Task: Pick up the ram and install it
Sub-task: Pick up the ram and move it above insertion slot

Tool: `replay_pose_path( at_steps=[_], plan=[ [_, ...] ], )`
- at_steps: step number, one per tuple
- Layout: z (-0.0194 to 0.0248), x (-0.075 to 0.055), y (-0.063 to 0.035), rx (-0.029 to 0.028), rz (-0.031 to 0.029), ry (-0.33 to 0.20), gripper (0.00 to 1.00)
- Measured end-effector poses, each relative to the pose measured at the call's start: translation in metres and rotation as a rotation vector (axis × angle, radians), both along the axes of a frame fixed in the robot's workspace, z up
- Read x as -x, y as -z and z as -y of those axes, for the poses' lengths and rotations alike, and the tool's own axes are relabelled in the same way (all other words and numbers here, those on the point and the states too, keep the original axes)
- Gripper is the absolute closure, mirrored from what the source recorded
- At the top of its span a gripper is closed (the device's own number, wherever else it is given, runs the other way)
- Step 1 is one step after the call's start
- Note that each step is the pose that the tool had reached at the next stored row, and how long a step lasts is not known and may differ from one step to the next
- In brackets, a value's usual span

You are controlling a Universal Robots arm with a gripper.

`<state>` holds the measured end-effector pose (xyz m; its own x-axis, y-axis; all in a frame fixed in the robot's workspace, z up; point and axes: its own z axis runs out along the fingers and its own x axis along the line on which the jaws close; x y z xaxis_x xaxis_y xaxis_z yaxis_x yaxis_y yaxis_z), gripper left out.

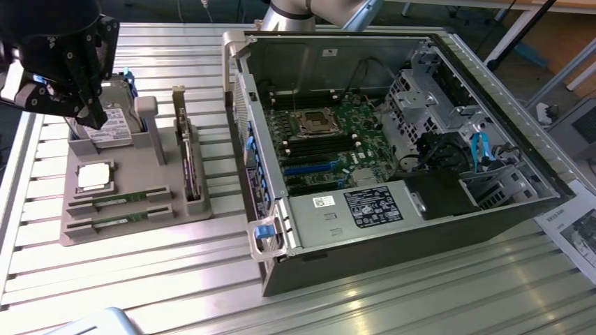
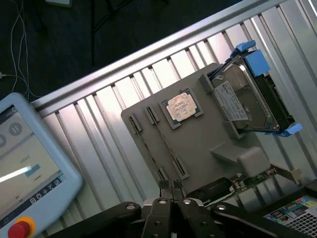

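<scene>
Above the far end of the grey parts holder (image 1: 102,236), which sits on the ribbed bench (image 1: 391,293), the exterior view shows my gripper (image 1: 89,117) hanging just in front of the hard drive (image 1: 114,118) that stands there. Both task parts are at the holder's near end. One ram stick (image 1: 119,199) lies in its slot, and the second ram stick (image 1: 124,220) lies in the slot beside it, closer to the holder's front edge. The gripper is well apart from both. The silver processor (image 1: 95,176) rests in its pocket just behind them. A dark expansion card (image 1: 189,164) stands on edge along the holder's side at the exterior view's right. Beyond that side, the open computer case (image 1: 317,52) lies on the bench with its motherboard (image 1: 326,139) exposed.

From the wrist view, I see the gripper (image 2: 172,188) with its fingers pressed together and nothing between them, looking down on the holder (image 2: 208,144). The ram sticks appear edge-on as thin lines between their end clips, at the end of the holder nearest the gripper. The processor (image 2: 181,106) sits mid-holder, and the hard drive (image 2: 242,99), in a blue caddy, leans at the holder's other end. A teach pendant (image 2: 25,158) with a red stop button (image 2: 20,229) shows beside the holder.
</scene>
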<state>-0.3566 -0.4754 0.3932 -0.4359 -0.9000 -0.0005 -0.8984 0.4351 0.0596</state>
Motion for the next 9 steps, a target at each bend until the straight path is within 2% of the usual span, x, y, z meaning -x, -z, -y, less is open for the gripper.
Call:
replay_pose_path(
  at_steps=[9],
  plan=[
    [0.0000,0.0000,0.0000,0.0000,0.0001,0.000,0.90]
  ],
)
